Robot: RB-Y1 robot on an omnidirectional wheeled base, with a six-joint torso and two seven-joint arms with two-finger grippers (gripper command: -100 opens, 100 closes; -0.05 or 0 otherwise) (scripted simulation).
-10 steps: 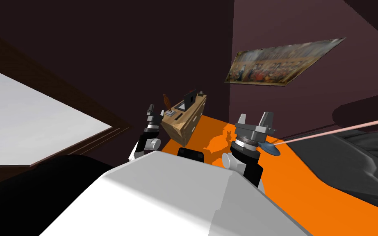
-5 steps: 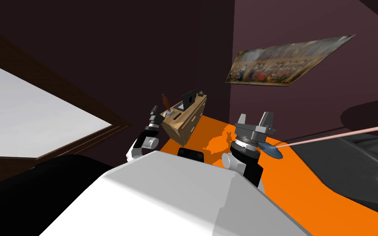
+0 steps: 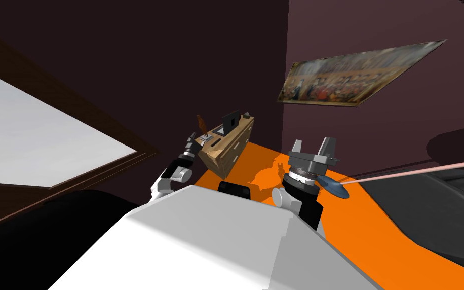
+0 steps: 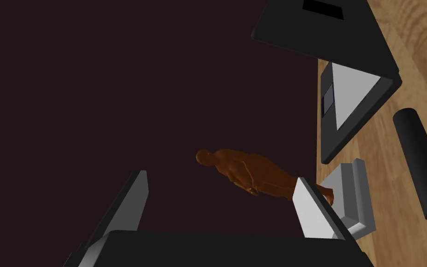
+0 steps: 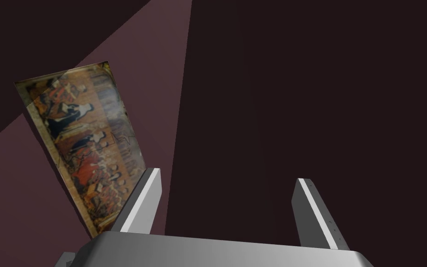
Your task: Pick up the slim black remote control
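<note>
Hovering at the wooden dresser edge, left gripper has fingers spread, holding nothing, brown figurine just ahead. The slim black remote lies flat on the dresser top, near the figurine's grey base. Raised alongside, right gripper has fingers apart too.

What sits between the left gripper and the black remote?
Left wrist view: the grey figurine base stands between the left gripper and the remote.
</note>
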